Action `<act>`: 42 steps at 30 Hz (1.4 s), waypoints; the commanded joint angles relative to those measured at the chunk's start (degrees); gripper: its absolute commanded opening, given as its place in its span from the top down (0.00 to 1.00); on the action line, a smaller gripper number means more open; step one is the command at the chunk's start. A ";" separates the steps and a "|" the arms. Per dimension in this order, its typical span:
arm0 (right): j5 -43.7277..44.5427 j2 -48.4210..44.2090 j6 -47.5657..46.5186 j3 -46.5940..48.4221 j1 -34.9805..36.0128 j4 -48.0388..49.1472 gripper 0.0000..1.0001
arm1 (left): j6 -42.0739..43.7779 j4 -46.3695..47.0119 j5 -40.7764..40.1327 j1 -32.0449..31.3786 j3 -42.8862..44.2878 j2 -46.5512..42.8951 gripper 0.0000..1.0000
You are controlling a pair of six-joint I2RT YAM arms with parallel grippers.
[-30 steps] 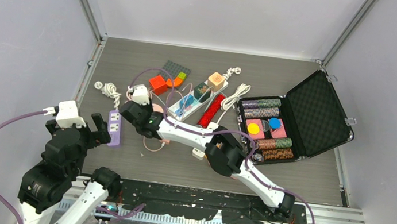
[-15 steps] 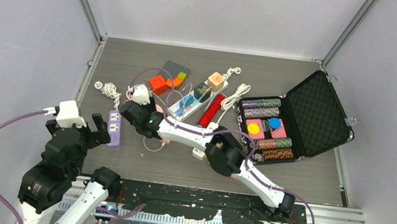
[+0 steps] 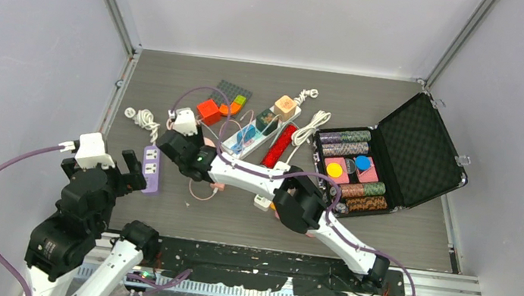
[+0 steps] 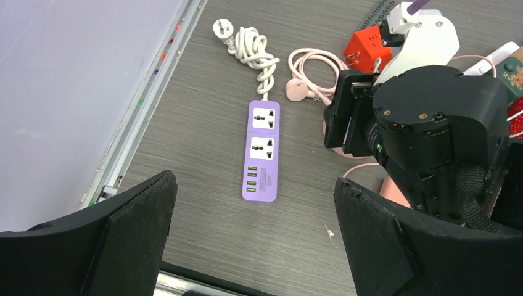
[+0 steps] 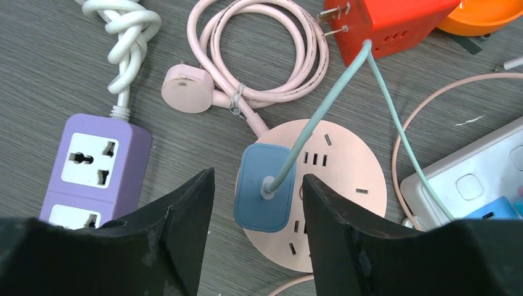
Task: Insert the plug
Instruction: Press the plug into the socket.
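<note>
While the right gripper hung open and empty astride the blue plug, pressing it into the pink hub seemed next.

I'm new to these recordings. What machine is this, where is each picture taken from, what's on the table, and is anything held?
Two robot arms are bolted at the near edge of a table. The wide picture looks down from above and behind them; the other two come from wrist cameras. The left gripper is open above a purple power strip. The right gripper is open on either side of a blue plug on a round pink socket hub. Neither holds anything. Also there: an orange adapter, a coiled white cable and an open case of chips.
</note>
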 commanded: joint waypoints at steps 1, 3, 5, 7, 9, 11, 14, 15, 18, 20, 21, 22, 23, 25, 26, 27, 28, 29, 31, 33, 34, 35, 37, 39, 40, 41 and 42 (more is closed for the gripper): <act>1.73 -5.66 0.02 1.36 0.12 2.66 0.42 | 0.78 0.91 -1.17 -0.21 -0.25 0.15 0.03; 1.29 -5.44 0.30 1.43 0.02 2.62 0.46 | 0.75 0.88 -1.21 -0.21 -0.31 0.18 0.03; 0.60 -4.97 0.78 1.60 -0.15 2.01 0.52 | 0.87 0.88 -1.25 -0.21 -0.30 0.21 0.03; -0.14 -4.35 1.48 2.08 -0.34 0.99 0.58 | 0.83 0.87 -1.33 -0.21 -0.26 0.19 0.03; -0.78 -4.00 1.92 2.05 -0.47 0.40 0.61 | 0.83 0.79 -1.35 -0.21 -0.30 0.19 0.03; -1.04 -3.75 2.25 2.05 -0.57 -0.13 0.61 | 0.83 0.78 -1.35 -0.22 -0.24 0.21 0.03; -1.60 -3.38 2.59 1.91 -0.74 -0.36 0.62 | 0.83 0.52 -1.50 -0.21 -0.30 0.19 0.03; -1.86 -3.15 2.62 1.98 -0.71 -0.43 0.64 | 0.83 0.52 -1.52 -0.21 -0.35 0.25 0.03; -2.12 -2.49 2.63 2.46 -1.00 -1.41 0.71 | 0.83 0.36 -1.61 -0.21 -0.35 0.30 0.03; -2.21 -1.94 2.64 3.00 -1.16 -2.38 0.85 | 0.83 0.23 -1.74 -0.21 -0.33 0.28 0.03; -2.30 -1.32 2.68 3.35 -1.24 -2.81 0.88 | 0.83 0.33 -1.78 -0.21 -0.35 0.32 0.03; -2.32 -0.94 2.84 3.66 -1.22 -4.13 0.93 | 0.83 0.34 -1.79 -0.21 -0.33 0.36 0.03; -2.39 -0.26 3.28 4.11 -1.21 -4.78 0.94 | 0.86 0.34 -1.79 -0.21 -0.32 0.37 0.03; -2.64 0.38 4.57 3.16 -1.21 -6.27 0.95 | 0.79 0.34 -1.87 -0.21 -0.41 0.46 0.03; -3.02 0.42 5.62 2.42 -1.21 -6.56 0.95 | 0.76 0.34 -1.88 -0.21 -0.47 0.51 0.03; -3.35 0.46 6.34 0.77 -1.21 -6.61 0.95 | 0.76 0.30 -1.88 -0.21 -0.48 0.54 0.03; -3.99 0.55 7.54 0.13 -1.25 -6.86 0.95 | 0.75 0.31 -1.92 -0.21 -0.50 0.55 0.03; -4.22 0.66 8.04 -1.08 -1.04 -7.02 0.95 | 0.75 0.33 -1.96 -0.21 -0.50 0.55 0.03; -4.93 1.15 9.18 -2.07 -0.70 -7.47 0.95 | 0.66 0.31 -2.13 -0.21 -0.65 0.58 0.03; -5.67 2.23 9.83 -1.92 -0.34 -7.84 0.95 | 0.66 0.26 -2.14 -0.21 -0.72 0.65 0.03; -6.15 3.13 10.28 -1.66 -0.25 -8.58 0.95 | 0.66 0.26 -2.22 -0.21 -0.75 0.64 0.03; -6.36 3.61 10.47 -1.26 -0.02 -8.89 0.95 | 0.66 0.27 -2.27 -0.21 -0.70 0.72 0.03; -6.34 4.80 10.88 -1.22 0.45 -9.83 0.95 | 0.70 0.21 -2.46 -0.21 -0.70 0.89 0.03; -6.38 4.79 11.08 -3.20 0.94 -9.05 0.95 | 0.76 0.17 -2.70 -0.21 -0.67 0.94 0.03; -6.50 4.47 10.98 -5.21 1.15 -8.38 0.95 | 0.75 0.25 -2.75 -0.21 -0.67 0.98 0.03; -6.71 4.42 10.78 -5.94 1.20 -7.55 0.95 | 0.81 0.29 -2.75 -0.21 -0.72 1.00 0.03; -6.98 4.64 10.60 -6.71 1.37 -7.54 0.95 | 0.80 0.32 -2.75 -0.21 -0.84 1.05 0.03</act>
